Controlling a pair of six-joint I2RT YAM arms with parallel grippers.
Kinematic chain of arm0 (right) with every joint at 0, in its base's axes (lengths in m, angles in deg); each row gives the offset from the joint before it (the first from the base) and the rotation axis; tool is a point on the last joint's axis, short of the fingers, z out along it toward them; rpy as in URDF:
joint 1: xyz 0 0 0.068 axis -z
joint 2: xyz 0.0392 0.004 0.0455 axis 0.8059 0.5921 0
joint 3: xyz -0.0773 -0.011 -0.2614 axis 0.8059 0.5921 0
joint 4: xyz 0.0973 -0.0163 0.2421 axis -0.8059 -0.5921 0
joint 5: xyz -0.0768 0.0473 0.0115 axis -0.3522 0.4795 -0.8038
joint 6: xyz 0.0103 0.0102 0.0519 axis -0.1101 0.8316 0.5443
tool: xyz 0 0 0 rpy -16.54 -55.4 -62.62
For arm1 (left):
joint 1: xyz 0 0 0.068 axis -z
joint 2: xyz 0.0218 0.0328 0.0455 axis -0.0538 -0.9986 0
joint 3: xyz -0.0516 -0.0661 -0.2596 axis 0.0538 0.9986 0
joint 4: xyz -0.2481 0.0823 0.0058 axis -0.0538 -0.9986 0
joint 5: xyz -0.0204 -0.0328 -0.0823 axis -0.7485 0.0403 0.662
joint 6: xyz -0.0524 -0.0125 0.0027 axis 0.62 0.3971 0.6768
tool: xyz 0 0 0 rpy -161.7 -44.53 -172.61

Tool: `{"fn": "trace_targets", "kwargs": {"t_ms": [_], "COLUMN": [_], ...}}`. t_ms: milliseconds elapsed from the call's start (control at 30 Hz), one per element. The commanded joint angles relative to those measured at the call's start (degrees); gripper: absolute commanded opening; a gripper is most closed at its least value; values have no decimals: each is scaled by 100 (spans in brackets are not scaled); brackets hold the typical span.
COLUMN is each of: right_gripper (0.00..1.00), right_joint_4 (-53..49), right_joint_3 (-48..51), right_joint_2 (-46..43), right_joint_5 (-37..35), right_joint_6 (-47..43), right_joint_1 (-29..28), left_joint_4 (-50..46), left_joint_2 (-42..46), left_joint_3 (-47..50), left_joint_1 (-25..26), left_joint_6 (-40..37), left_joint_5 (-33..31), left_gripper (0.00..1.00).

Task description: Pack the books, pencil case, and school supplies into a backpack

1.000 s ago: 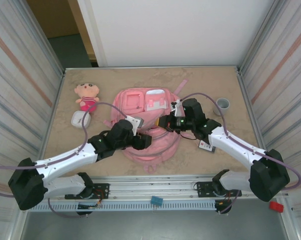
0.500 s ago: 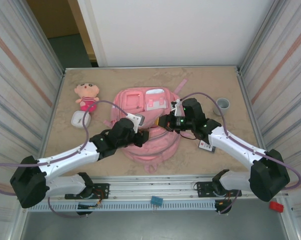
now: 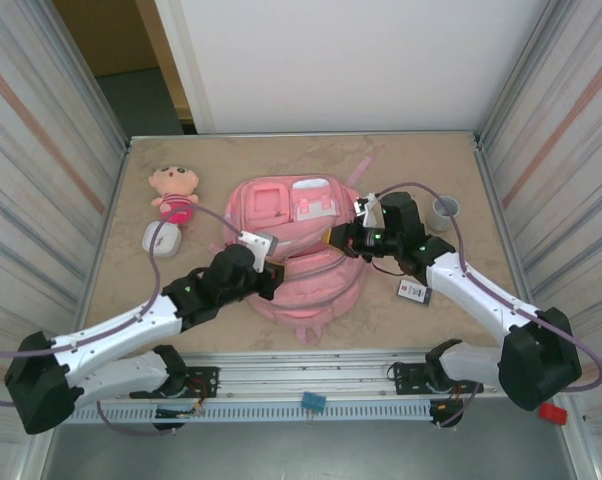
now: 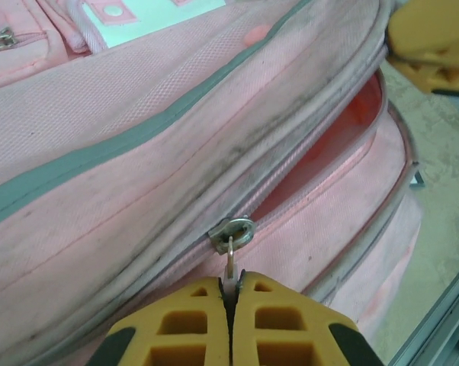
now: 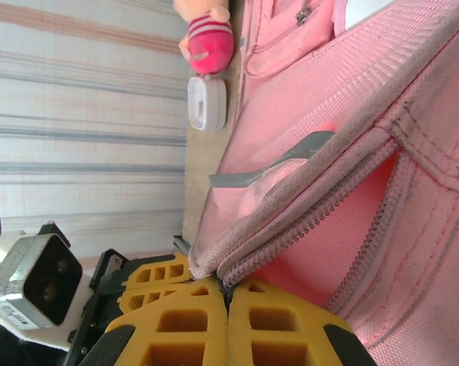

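The pink backpack [image 3: 299, 262] lies flat in the middle of the table, its main zip partly open onto a pink lining [image 4: 344, 126]. My left gripper [image 3: 270, 279] is shut on the metal zipper pull [image 4: 230, 259], just below the slider [image 4: 233, 229]. At the backpack's right side, my right gripper [image 3: 339, 239] is shut on the fabric edge of the opening [image 5: 214, 263]. A small white card with a red mark [image 3: 413, 291] and dark print lies right of the backpack, under the right arm. The book, the pencil case and the white tube are out of view.
A pink-and-tan plush doll [image 3: 173, 192] and a white rounded object [image 3: 159, 238] sit at the left. A short grey cylinder [image 3: 445, 209] stands at the right, near the wall. Ribbed walls close in both sides; a metal rail [image 3: 311, 378] runs along the near edge.
My left gripper has drawn a little to the left with the zipper pull. My right gripper has shifted slightly right and farther back with the backpack's edge.
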Motion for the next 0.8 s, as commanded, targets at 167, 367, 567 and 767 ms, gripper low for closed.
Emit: {"fn": "trace_targets", "kwargs": {"t_ms": [167,367,567,767], "right_gripper": [45,49,10,0], "right_joint_4": [1720,2253,1809,732], "right_joint_3": [385,564,355,-52], "right_joint_2": [42,322,596,228], "right_joint_5": [-764,-1538,-1568,-464], "right_joint_6": [958,1487,1144,174], "right_joint_1": [-847,-1248,-1104,-334], "left_joint_4": [775,1124,800,-288], "left_joint_2": [-171,-410,-167,293], "left_joint_3": [-61,-155,-110,125], "left_joint_1": [-42,-47,-45,-550], "left_joint_6": [-504,-537,-587,-329], "left_joint_5": [664,958,710,150], "left_gripper": [0,0,0,0]}}
